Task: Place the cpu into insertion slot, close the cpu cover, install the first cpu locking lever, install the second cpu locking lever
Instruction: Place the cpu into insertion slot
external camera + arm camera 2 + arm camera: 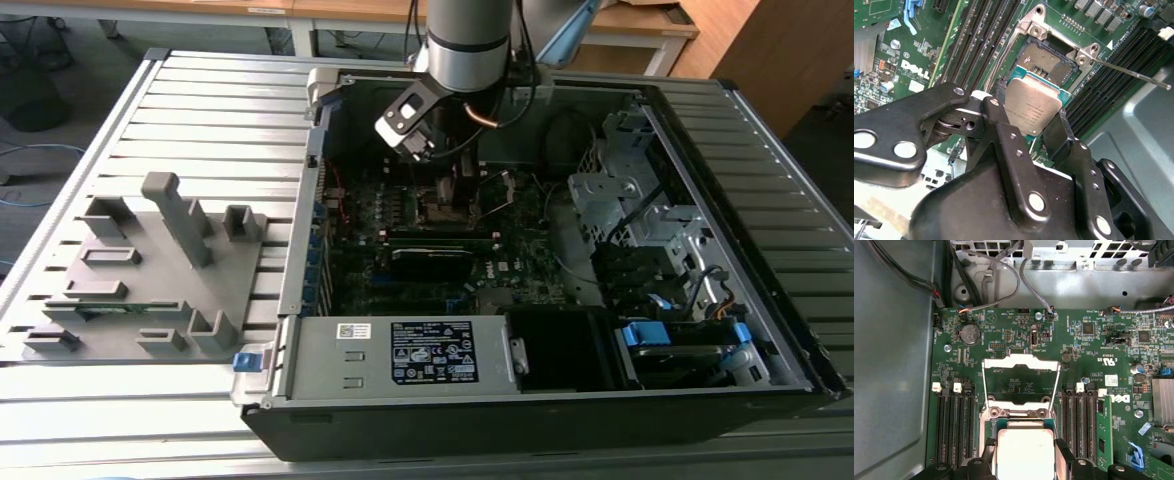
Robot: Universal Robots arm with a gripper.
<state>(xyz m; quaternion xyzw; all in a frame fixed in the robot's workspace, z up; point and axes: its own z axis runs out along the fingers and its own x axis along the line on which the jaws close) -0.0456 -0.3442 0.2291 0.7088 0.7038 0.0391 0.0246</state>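
Cpu (1033,109), one, clamped in claw (1030,102) near one insertion slot (1046,59)

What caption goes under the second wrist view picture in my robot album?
The gripper holds the cpu by its sides, close to the open insertion slot on the green motherboard.

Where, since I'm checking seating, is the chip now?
In the second wrist view the chip is gripped between the fingers, partly over the open socket, between memory slots.
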